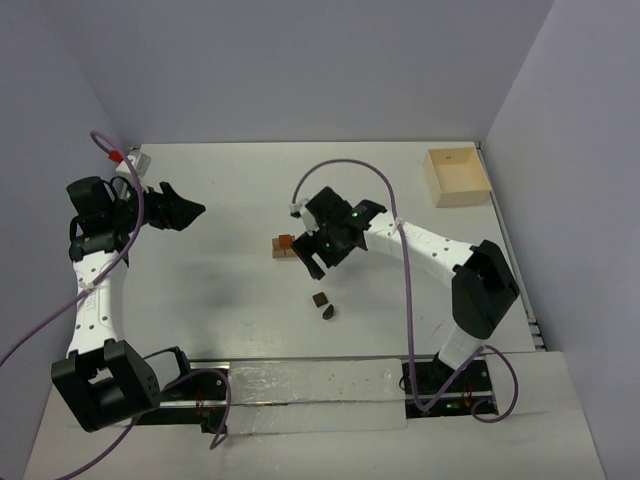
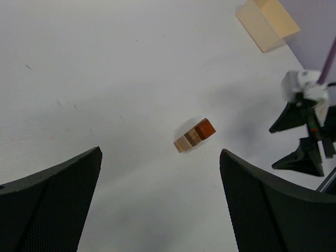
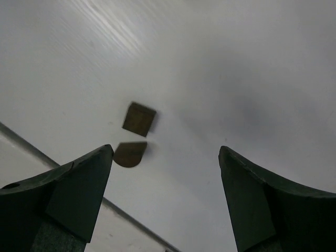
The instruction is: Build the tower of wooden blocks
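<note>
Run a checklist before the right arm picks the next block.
1. Is the right end effector open and empty: ok.
2. Is the left end effector open, empty and away from the stack: ok.
3. Is nothing touching the stack: ok.
4. Are the stack's layers squarely aligned: cannot tell.
5. Are the square block and the half-round block apart, with both showing in the right wrist view: ok.
6. Is the box off to the side of the blocks: ok.
</note>
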You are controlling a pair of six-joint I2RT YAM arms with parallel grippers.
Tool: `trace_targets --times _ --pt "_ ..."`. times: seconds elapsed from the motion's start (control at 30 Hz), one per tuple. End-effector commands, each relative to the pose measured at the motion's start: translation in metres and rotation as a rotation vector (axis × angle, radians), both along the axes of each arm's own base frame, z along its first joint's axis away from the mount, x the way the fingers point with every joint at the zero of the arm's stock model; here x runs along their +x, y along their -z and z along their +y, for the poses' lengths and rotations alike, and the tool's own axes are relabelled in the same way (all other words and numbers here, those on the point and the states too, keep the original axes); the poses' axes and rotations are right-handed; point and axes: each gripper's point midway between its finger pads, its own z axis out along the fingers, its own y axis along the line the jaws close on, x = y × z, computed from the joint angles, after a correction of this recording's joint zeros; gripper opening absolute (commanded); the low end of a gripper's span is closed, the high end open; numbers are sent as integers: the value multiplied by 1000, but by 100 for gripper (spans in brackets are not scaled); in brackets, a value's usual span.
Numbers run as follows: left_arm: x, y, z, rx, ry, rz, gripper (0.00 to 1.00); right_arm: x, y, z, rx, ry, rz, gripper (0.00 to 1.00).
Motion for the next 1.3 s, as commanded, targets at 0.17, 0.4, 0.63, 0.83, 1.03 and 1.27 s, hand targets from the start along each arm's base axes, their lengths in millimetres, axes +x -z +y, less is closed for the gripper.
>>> trace_targets --times 0.17,0.4,0.63,0.83,1.03,1.27 --pt "10 0 16 29 -100 -13 99 -12 35 -12 15 326 45 89" --pt "10 5 17 43 -101 -5 99 -18 48 5 23 348 158 89" --pt "10 9 18 46 -104 -3 99 -24 61 15 -16 331 175 85" --pt "11 10 18 52 -101 -4 99 -30 74 19 -62 311 174 78" --pt "10 11 19 60 -101 -9 99 -34 85 18 -100 295 169 71" --pt "10 14 19 65 -98 -8 99 -35 96 16 -131 288 175 62"
